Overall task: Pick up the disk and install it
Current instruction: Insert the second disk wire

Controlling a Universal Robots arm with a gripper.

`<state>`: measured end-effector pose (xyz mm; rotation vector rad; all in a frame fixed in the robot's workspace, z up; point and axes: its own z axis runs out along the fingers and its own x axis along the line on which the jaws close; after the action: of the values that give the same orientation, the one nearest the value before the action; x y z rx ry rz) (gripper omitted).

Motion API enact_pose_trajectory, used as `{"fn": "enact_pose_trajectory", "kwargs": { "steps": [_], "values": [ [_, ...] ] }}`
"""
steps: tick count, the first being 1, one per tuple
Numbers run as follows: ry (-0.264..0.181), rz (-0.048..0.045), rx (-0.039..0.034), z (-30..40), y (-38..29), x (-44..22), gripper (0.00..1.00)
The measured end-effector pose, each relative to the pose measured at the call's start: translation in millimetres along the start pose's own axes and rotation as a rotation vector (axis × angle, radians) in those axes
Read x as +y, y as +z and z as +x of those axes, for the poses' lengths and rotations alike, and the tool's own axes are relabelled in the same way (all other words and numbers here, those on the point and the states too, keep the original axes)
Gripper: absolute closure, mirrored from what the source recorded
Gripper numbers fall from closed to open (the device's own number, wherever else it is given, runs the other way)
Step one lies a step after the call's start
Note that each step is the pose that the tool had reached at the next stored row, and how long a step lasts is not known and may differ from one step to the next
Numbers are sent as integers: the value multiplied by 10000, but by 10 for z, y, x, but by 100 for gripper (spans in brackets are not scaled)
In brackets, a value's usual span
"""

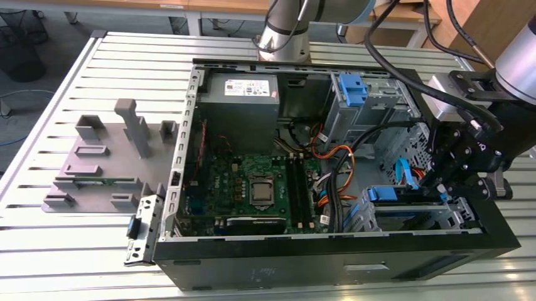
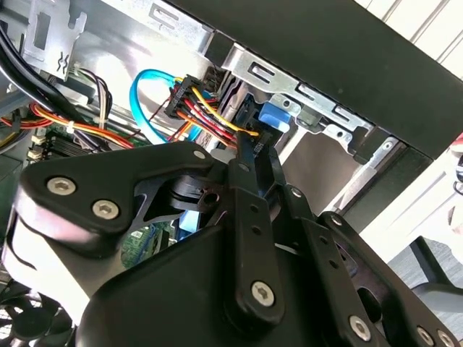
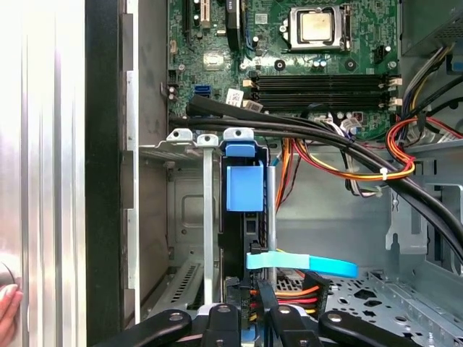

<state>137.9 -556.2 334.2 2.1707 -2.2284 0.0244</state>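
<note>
The disk [image 3: 241, 186], edged by its blue plastic bracket, stands on edge in a slot of the metal drive cage [image 3: 189, 210] at the front corner of the open computer case. In the exterior view the disk [image 1: 393, 194] sits low on the right, under my black gripper [image 1: 442, 190]. In the first wrist view my gripper [image 3: 248, 312] has a finger on each side of the disk's near end. In the second wrist view my gripper [image 2: 247, 155] reaches toward the bracket's blue tab [image 2: 273, 116], with power and data plugs beside it.
The case [image 1: 335, 251] lies open on a slatted metal table [image 1: 100, 244]. Inside are a motherboard [image 1: 251, 188], a grey power supply [image 1: 241, 94], cable bundles [image 3: 340, 155], a blue data cable [image 3: 304, 264] and a second blue bracket [image 1: 356, 91]. A grey fixture [image 1: 100, 163] stands at the exterior view's left. A hand [image 3: 6, 303] shows at an edge.
</note>
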Motion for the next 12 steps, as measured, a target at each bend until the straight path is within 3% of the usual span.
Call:
{"fn": "enact_pose_trajectory", "kwargs": {
  "steps": [12],
  "values": [
    [-4, 0, 0, -2, -1, -72, 76]
  ]
}}
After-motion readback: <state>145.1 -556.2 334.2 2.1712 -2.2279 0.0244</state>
